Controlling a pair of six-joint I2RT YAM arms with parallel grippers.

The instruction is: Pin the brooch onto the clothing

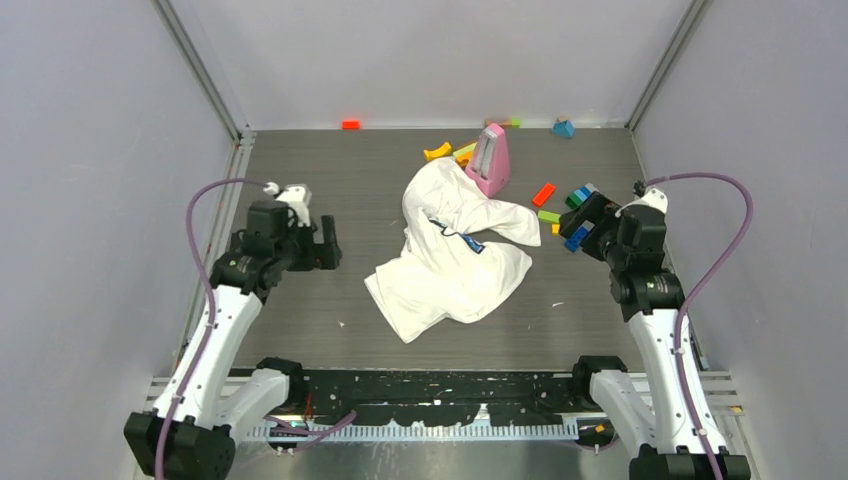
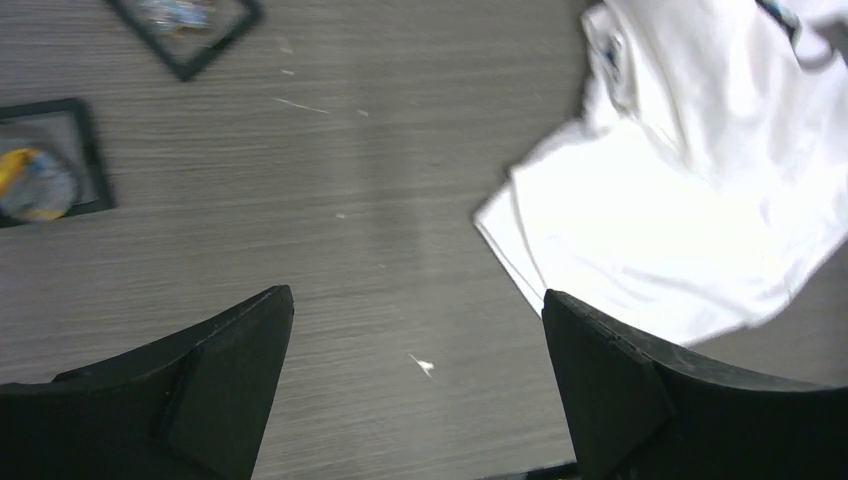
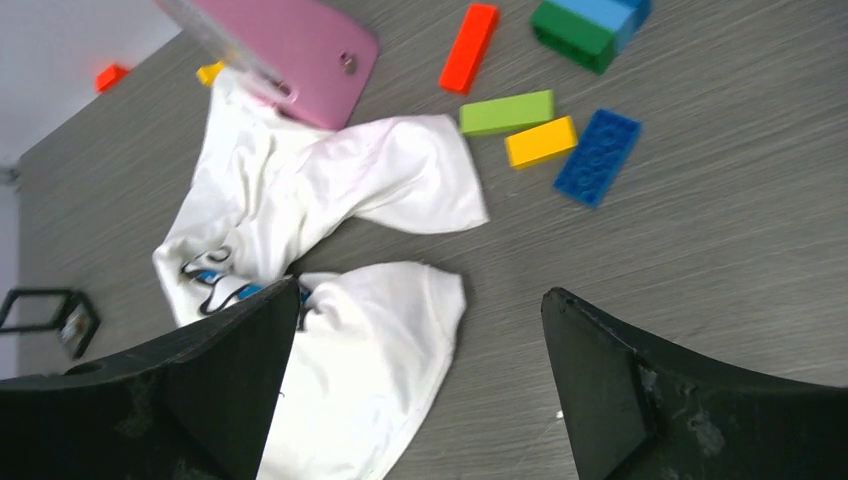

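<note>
The clothing, a crumpled white T-shirt (image 1: pixel 450 262) with a blue and dark print, lies in a heap mid-table; it also shows in the left wrist view (image 2: pixel 680 200) and the right wrist view (image 3: pixel 380 350). My left gripper (image 1: pixel 328 243) is open and empty above bare table left of the shirt (image 2: pixel 415 295). My right gripper (image 1: pixel 578 225) is open and empty right of the shirt, by the blue and green bricks. I cannot make out a brooch for sure. Two small black square frames (image 2: pixel 185 30) (image 2: pixel 45 165) with colourful pieces inside lie left of the shirt.
A pink wedge-shaped object (image 1: pixel 490 160) stands on the shirt's far end. Loose bricks lie right of it: orange (image 3: pixel 468 47), green (image 3: pixel 505 112), yellow (image 3: pixel 540 141), blue (image 3: pixel 597 156). More bricks lie along the back wall (image 1: pixel 350 124). Walls close in both sides.
</note>
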